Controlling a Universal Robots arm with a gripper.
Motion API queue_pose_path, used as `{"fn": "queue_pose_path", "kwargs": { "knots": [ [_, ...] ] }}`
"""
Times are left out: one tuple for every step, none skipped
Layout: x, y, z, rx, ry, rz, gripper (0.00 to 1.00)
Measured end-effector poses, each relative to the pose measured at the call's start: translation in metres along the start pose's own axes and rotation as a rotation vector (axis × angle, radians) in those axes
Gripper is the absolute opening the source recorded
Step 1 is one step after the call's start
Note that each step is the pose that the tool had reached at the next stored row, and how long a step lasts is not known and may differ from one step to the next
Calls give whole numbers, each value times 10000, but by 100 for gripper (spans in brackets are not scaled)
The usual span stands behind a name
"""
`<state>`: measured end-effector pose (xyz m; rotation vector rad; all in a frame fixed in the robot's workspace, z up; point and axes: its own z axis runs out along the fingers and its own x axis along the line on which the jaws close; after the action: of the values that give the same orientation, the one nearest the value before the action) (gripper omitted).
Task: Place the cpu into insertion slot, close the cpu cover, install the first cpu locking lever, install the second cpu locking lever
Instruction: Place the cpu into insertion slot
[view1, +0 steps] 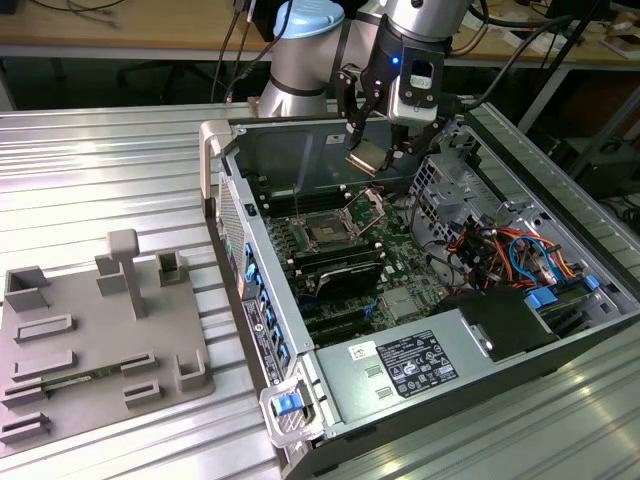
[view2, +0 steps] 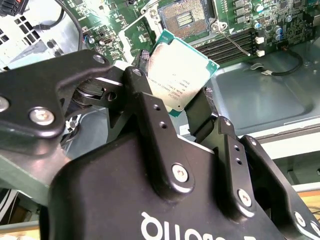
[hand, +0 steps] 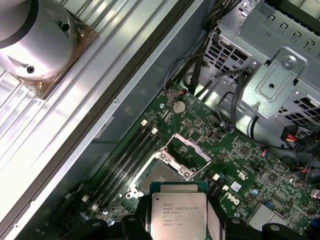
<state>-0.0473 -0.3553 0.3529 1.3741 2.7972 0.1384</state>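
**One cpu pinched above the open slot**

We see the gripper (view2: 172, 95) pinching the cpu (view2: 177, 75) by two opposite edges, its silvery face toward the second wrist view. We judge that this edge hold keeps the fingers off its underside. The cpu hangs tilted in the air, above the motherboard (hand: 235, 165) and apart from it. Beyond it lies the insertion slot (hand: 159, 176), bare, with nothing seated. The cpu cover (hand: 189, 150) stands swung up on its hinge, which leaves the slot free. Farther out, the computer case (view1: 230, 210) rests open on the ribbed metal table (view1: 110, 170).
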Motion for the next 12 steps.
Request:
{"fn": "queue_pose_path", "kwargs": {
  "knots": [
    [0, 0, 0, 0, 0, 1, 54],
    [0, 0, 0, 0, -1, 7, 54],
    [0, 0, 0, -1, -3, 36, 54],
    [0, 0, 1, -2, -7, 81, 54],
    [0, 0, 1, -3, -14, 152, 54],
    [0, 0, 2, -5, -20, 222, 54],
    [0, 0, 4, -7, -29, 335, 54],
    [0, 0, 5, -8, -39, 434, 54],
    [0, 0, 7, -11, -52, 578, 54],
    [0, -1, 10, -15, -68, 762, 54],
    [0, -1, 11, -18, -81, 901, 54],
    [0, -1, 13, -20, -90, 1007, 54]
  ]
}}
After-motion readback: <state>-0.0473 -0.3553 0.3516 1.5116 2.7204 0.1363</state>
